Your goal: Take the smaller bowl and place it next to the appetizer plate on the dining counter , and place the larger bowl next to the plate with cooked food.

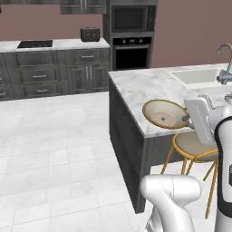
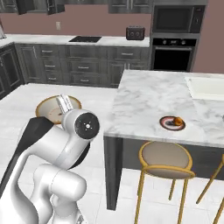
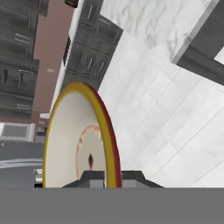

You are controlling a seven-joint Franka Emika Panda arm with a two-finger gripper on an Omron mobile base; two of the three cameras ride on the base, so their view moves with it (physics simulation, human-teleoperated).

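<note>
My gripper (image 3: 111, 177) is shut on the rim of the smaller bowl (image 3: 76, 140), which has a cream, speckled inside, a tan rim and a reddish outer edge. The bowl (image 2: 56, 109) hangs tilted in the air over the floor, left of the dining counter (image 2: 148, 96), with the gripper (image 2: 65, 103) at its edge. In the left base view the bowl (image 1: 164, 114) sits in front of the counter's near corner (image 1: 145, 86), with the gripper (image 1: 186, 118) on its right rim. The appetizer plate (image 2: 173, 123) lies near the counter's front edge. The larger bowl is out of view.
An inset sink (image 1: 199, 76) with a faucet (image 1: 225, 63) sits at the island's far end. Gold-legged stools (image 2: 166, 159) (image 1: 195, 147) stand along the island's near side. The wall counter holds a cooktop (image 2: 85, 39) and a toaster (image 2: 135, 33). Open tiled floor (image 1: 59, 154) lies to the left.
</note>
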